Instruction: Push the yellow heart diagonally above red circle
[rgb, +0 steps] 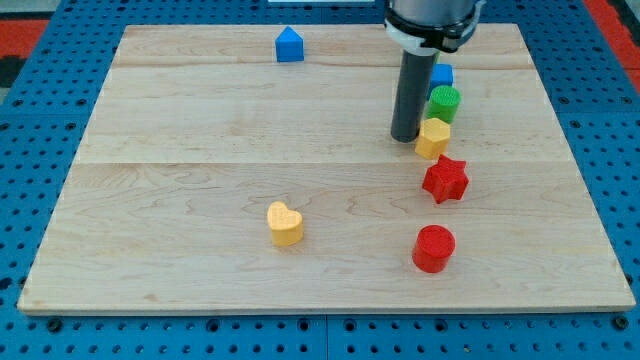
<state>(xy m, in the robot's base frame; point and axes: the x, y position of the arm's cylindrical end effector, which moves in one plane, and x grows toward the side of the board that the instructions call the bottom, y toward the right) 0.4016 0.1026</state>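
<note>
The pale wooden board has smooth planks; the blocks look matte. The yellow heart, rounded and lobed, sits at about seven o'clock from board centre, apart from the others, with bare wood all round. The red circle lies at its three o'clock. My tip, holding nothing, stands just beside the yellow pentagon, at its nine o'clock.

Blue house block top; blue, green, yellow, red star column right
</note>
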